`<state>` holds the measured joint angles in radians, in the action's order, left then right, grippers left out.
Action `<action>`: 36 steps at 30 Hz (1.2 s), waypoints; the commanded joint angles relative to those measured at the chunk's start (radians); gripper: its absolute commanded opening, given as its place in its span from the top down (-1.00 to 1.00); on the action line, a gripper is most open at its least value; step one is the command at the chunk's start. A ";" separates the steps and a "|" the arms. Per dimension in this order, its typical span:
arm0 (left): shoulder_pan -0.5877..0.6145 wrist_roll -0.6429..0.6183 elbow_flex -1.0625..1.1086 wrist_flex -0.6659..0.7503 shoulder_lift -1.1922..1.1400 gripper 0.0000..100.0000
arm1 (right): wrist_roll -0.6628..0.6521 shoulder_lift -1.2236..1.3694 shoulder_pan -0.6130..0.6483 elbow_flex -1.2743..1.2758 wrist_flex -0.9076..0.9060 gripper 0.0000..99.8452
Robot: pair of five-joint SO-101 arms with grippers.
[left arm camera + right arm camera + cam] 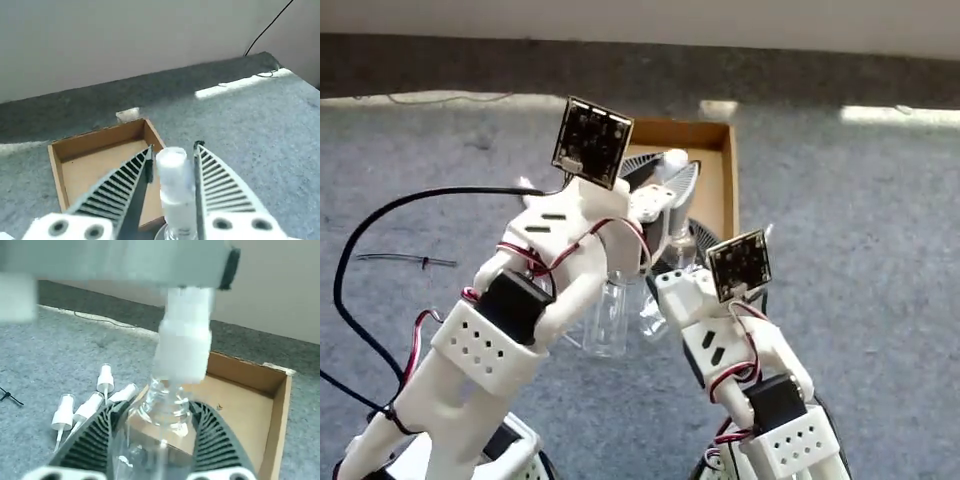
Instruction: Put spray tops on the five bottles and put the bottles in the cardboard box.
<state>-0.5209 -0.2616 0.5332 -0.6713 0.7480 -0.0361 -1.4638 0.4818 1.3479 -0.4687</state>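
A clear bottle (161, 412) stands upright in front of the cardboard box (239, 371), and my right gripper (159, 407) is shut on its body just below the neck. A white spray top (185, 342) sits on the bottle's neck. My left gripper (174, 147) is opening around that spray top (172, 172), a ribbed finger on each side. From the high view, the left gripper (670, 178) is over the bottle (680, 245) and the right gripper (665, 278) is lower on it, both at the near edge of the box (730, 180).
Several loose white spray tops (90, 405) lie on the grey carpet beside the box. More clear bottles (610, 312) lie under the left arm. A black cable (360, 240) loops at the left. The box floor (95, 172) is bare.
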 commanded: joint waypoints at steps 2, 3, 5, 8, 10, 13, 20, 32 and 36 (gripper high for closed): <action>-0.022 0.018 -0.091 -0.084 0.030 0.73 | 0.008 -0.008 -0.013 -0.081 -0.002 0.99; -0.022 0.020 -0.104 -0.097 0.030 0.72 | 0.008 -0.008 -0.013 -0.081 -0.002 0.99; -0.015 0.034 -0.127 -0.106 0.030 0.72 | 0.008 -0.008 -0.013 -0.081 -0.002 0.99; 0.016 0.078 -0.151 -0.106 0.030 0.73 | 0.005 -0.010 -0.018 -0.081 -0.001 0.99; 0.044 0.084 -0.180 -0.098 0.021 0.73 | -0.023 -0.016 -0.015 -0.081 -0.001 0.99; 0.093 0.086 -0.206 -0.052 -0.008 0.73 | -0.041 -0.016 -0.013 -0.082 -0.001 0.99; 0.074 0.167 -0.229 -0.041 -0.166 0.73 | -0.043 -0.015 -0.013 -0.082 -0.001 0.99; 0.042 0.224 -0.211 -0.238 -0.168 0.73 | -0.041 -0.012 -0.013 -0.082 -0.005 0.99; 0.039 0.224 -0.222 -0.249 -0.168 0.73 | -0.048 -0.012 -0.013 -0.079 -0.005 0.99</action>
<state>-0.4657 -0.0453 0.3475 -0.8968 0.5808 -0.0667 -1.4638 0.4787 1.3495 -0.4780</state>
